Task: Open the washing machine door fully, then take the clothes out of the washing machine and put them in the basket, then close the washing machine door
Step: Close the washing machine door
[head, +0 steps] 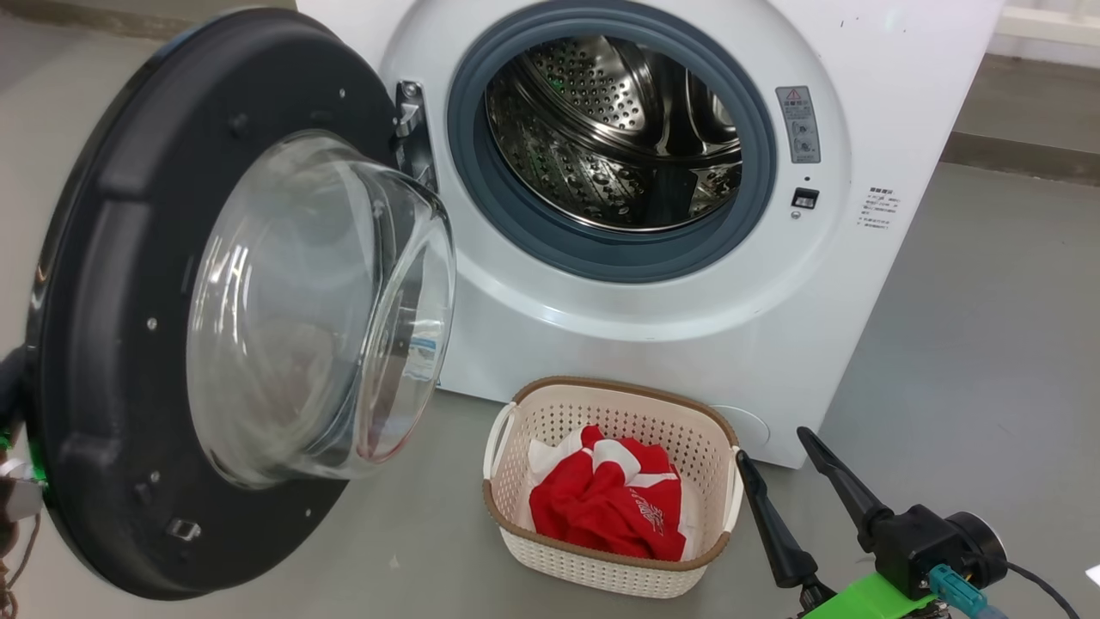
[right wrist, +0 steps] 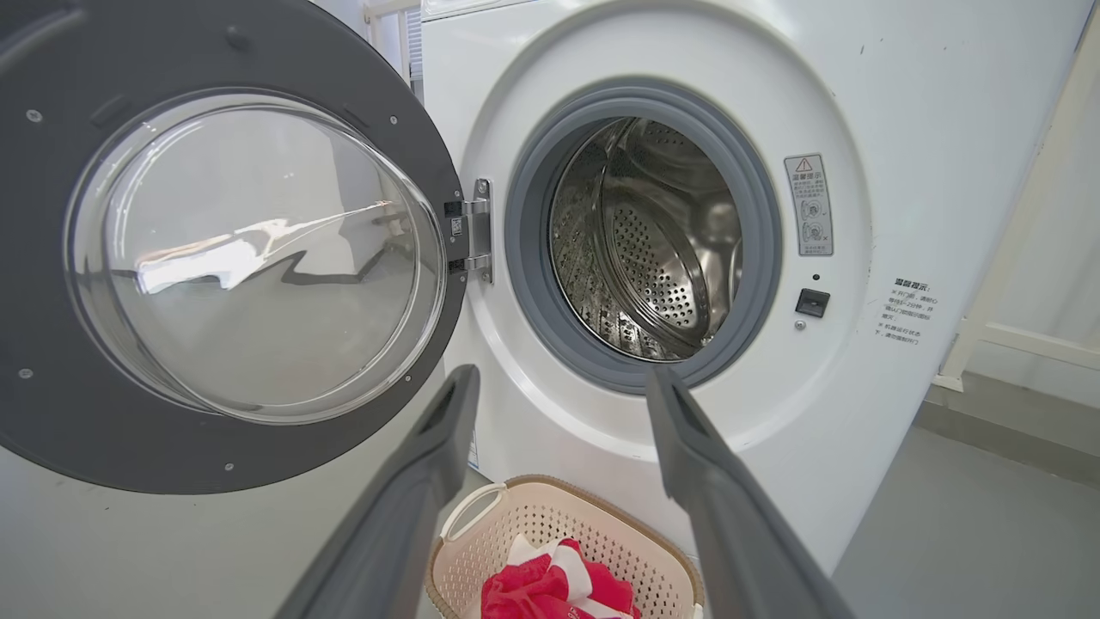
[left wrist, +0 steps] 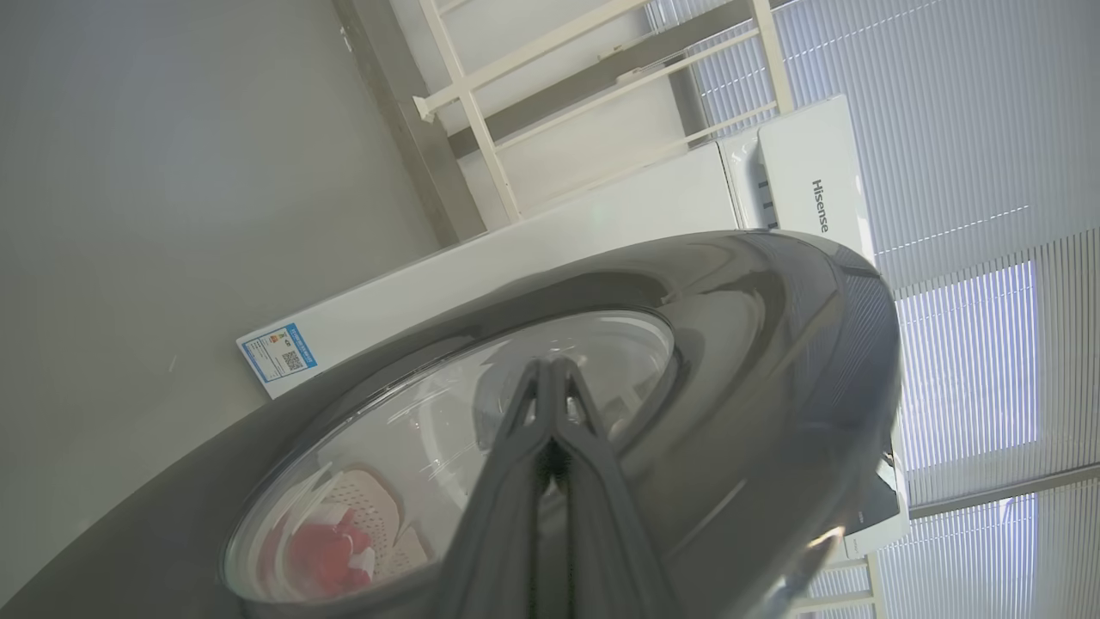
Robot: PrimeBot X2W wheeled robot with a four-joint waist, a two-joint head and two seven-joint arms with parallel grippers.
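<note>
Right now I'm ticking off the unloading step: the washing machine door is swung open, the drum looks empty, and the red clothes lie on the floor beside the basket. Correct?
Not quite: the red clothes lie inside the basket, not on the floor beside it; the head view shows this. The washing machine door is swung open and the drum looks empty.
</note>
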